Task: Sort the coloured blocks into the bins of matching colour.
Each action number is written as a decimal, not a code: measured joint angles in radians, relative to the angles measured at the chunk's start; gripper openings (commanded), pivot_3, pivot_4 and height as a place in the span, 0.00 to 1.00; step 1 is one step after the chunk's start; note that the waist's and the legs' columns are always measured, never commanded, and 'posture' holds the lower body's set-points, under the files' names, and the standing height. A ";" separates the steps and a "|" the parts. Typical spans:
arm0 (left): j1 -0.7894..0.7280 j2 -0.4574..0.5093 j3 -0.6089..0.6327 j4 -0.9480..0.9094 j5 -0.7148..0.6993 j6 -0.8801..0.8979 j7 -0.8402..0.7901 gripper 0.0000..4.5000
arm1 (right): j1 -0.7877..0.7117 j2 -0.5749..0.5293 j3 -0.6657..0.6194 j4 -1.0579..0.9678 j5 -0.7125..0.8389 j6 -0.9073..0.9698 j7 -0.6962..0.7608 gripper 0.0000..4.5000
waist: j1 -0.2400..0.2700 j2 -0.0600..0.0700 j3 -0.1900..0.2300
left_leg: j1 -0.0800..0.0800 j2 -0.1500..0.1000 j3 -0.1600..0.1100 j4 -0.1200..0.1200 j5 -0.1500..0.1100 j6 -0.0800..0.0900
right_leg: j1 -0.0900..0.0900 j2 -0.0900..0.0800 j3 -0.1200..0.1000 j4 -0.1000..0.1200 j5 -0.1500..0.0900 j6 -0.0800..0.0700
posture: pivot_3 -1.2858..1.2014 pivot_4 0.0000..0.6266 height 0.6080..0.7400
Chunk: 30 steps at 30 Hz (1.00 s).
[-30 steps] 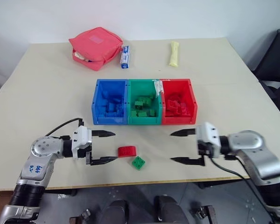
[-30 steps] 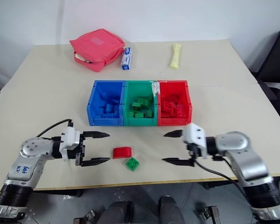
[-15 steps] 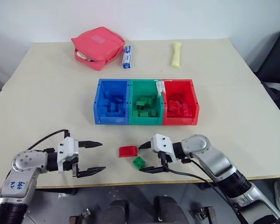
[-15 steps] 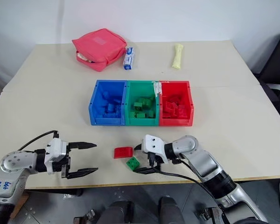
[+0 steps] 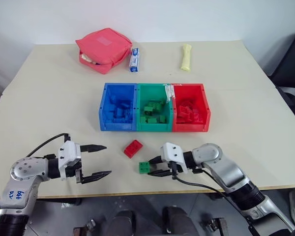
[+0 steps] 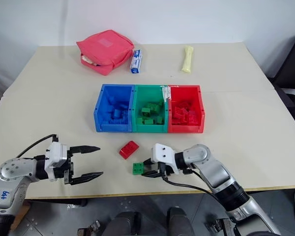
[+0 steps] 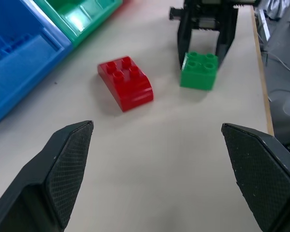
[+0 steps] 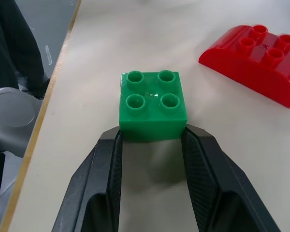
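The right gripper [image 5: 152, 167] is pinching the green block [image 8: 152, 106] between its two black fingers, which are pressing against the block's two opposite side walls while the block is sitting studs-up on the table [image 5: 246, 123], close to the table's near edge. The right arm is reaching in from about 4 o'clock, its gripper pointing toward 9 o'clock.

At about 11 o'clock from the green block, near it but not touching, the red block [image 5: 132, 148] is lying on the table, a four-studded brick with two rounded, sloping ends.

The left gripper [image 5: 99, 161] is hanging just above the table at about 9 o'clock from the two blocks, well apart from them, its fingers spread wide and holding nothing. It is pointing toward 3 o'clock, facing the blocks and the right gripper.

At 12 o'clock from the loose blocks, the bins are standing in a joined row across the middle of the table: the blue bin [image 5: 105, 127], the green bin [image 5: 155, 128] and the red bin [image 5: 191, 128], running from 9 to 3 o'clock. Each one is already holding several blocks of its own colour.

Along the far edge of the table, at 11 o'clock, a pink zip pouch [image 5: 103, 49] is lying with a small white and blue packet [image 5: 133, 60] just beside it, and a pale yellow object [image 5: 186, 56] is lying at about 1 o'clock.
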 measured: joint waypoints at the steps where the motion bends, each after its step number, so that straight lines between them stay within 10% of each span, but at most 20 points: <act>1: -0.008 -0.015 0.004 -0.002 -0.014 0.014 0.014 1.00 | -0.004 -0.003 -0.038 -0.003 0.027 0.004 0.001 0.31 | 0.000 0.000 0.000 | 0.000 0.000 0.000 0.000 0.000 0.000 | 0.000 0.000 0.000 0.000 0.000 0.000 | 0.52 0.24 1.00; 13: -0.021 -0.107 0.098 -0.049 -0.116 0.125 0.207 1.00 | -0.322 0.086 -0.292 0.195 0.091 0.068 -0.248 0.31 | -0.004 0.000 0.000 | 0.000 0.000 0.000 0.000 0.000 -0.001 | -0.003 0.000 0.000 0.005 0.000 0.000 | 0.52 0.24 1.00; 21: -0.018 -0.098 0.094 -0.051 -0.115 0.154 0.229 1.00 | -0.359 0.110 -0.283 0.279 0.050 0.054 -0.280 0.99 | -0.003 0.000 0.000 | -0.001 0.000 0.000 0.000 0.000 -0.001 | -0.003 0.000 0.000 0.006 0.000 0.000 | 0.52 0.24 1.00; 30: -0.038 -0.043 0.120 0.038 -0.074 0.134 0.221 1.00 | -0.062 0.017 -0.426 0.035 0.249 -0.106 -0.046 0.99 | -0.004 0.000 0.000 | -0.001 0.000 0.001 -0.001 0.000 -0.001 | -0.001 0.001 0.000 0.005 0.000 0.000 | 0.52 0.24 1.00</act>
